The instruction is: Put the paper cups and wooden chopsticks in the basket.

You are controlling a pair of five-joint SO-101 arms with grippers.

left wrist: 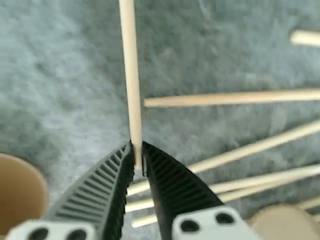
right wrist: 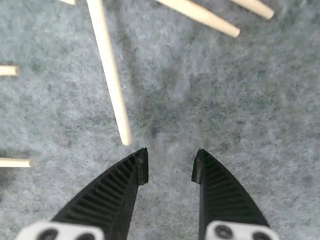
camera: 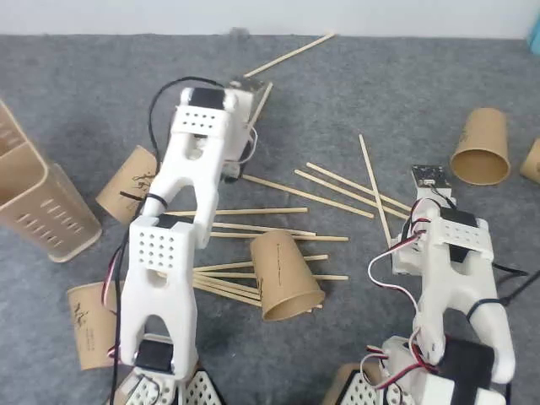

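My left gripper (left wrist: 137,147) is shut on the end of one wooden chopstick (left wrist: 129,65), which runs straight away from the fingertips over the grey carpet. In the high view this left gripper (camera: 251,118) sits at the far end of the long white arm, with the held chopstick (camera: 262,99) slanting beside it. My right gripper (right wrist: 171,155) is open just above bare carpet, next to the tip of a loose chopstick (right wrist: 110,75). A paper cup (camera: 283,274) lies on its side on a pile of several chopsticks (camera: 253,229). The slotted basket (camera: 34,202) stands at the left edge.
More cups lie near the basket (camera: 126,186), by the left arm's base (camera: 89,325) and at the far right (camera: 483,145). A lone chopstick (camera: 291,55) lies at the back. The right arm (camera: 451,270) stands at the front right, with its gripper (camera: 429,181) near several chopsticks (camera: 354,190).
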